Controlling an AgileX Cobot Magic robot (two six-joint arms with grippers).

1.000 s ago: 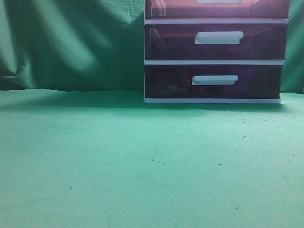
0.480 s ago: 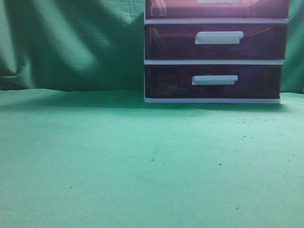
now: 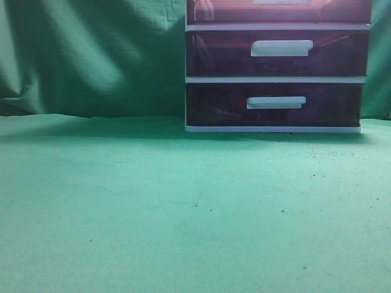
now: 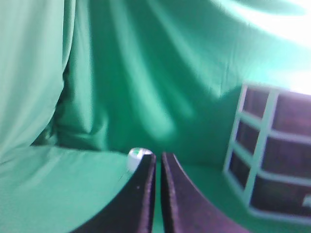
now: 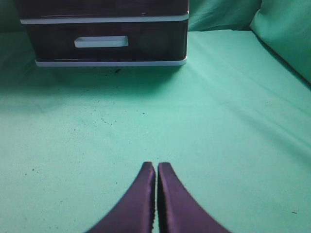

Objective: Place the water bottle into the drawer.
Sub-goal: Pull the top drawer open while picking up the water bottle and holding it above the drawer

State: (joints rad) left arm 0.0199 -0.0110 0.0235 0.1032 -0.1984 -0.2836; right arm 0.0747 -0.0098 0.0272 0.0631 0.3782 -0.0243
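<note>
water bottle point(image 4: 138, 156): only a white rounded top shows, on the cloth at 12 o'clock of the left gripper point(image 4: 158, 162), jaws closed, empty | right gripper point(image 5: 156, 170): closed, empty | drawer point(image 3: 278, 10): shut, at 1 o'clock in the exterior view | green cloth point(image 3: 153, 201) covers table and backdrop

Green cloth covers worktop and backdrop around a white-framed drawer unit.

A green cloth point(image 3: 153, 207) lies over the worktop, dotted with small dark specks toward the right side, and a creased green curtain point(image 3: 91, 55) hangs along the far edge. The drawer unit point(image 3: 276, 79) stands at the far edge, right of centre; its middle drawer point(image 3: 278, 54) and bottom drawer point(image 3: 275, 105) sit shut, apparently dark purple, each with a white handle.
</note>
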